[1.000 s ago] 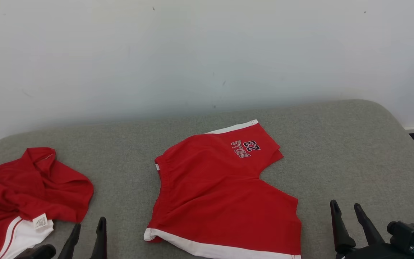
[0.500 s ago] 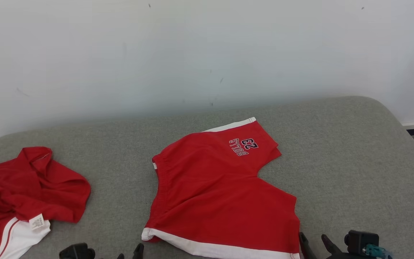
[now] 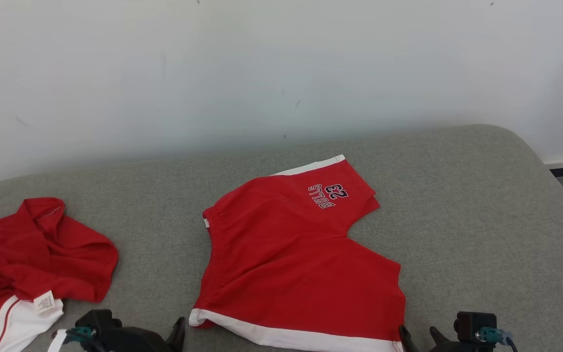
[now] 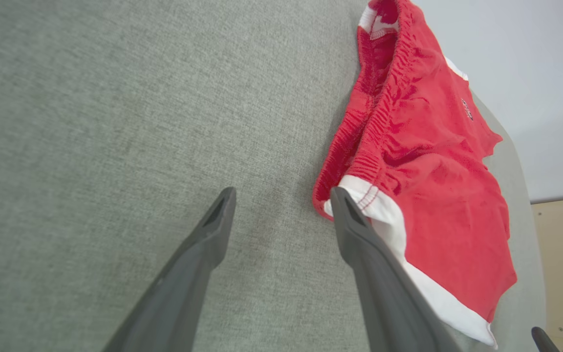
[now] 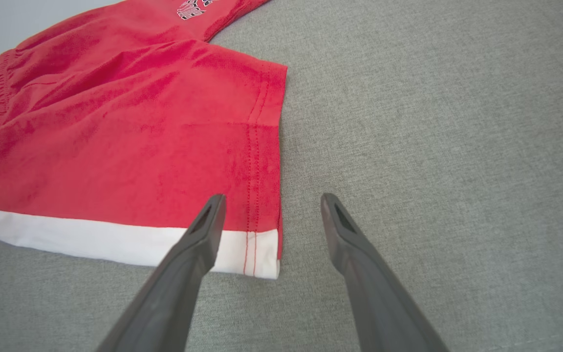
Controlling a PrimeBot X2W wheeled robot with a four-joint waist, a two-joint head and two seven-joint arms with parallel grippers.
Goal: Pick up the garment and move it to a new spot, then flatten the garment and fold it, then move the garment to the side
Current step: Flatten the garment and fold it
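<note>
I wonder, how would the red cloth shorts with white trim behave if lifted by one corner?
The red cloth shorts would probably hang limp: soft creases show. Likely light, being thin and lying flat. The gathered waistband may bunch up.

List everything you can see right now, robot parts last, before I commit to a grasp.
shorts: one, red with white trim and a "BULLS 23" print, spread out mid-surface.
second garment: one, red with a white panel and a white tag, crumpled at the surface's left edge.
padded surface: one, grey, under both garments.
wall: one, white, behind the surface.
left claw: one, dark, open, by the shorts' near waistband corner.
right claw: one, dark, open, over the shorts' near leg-hem corner.
</note>
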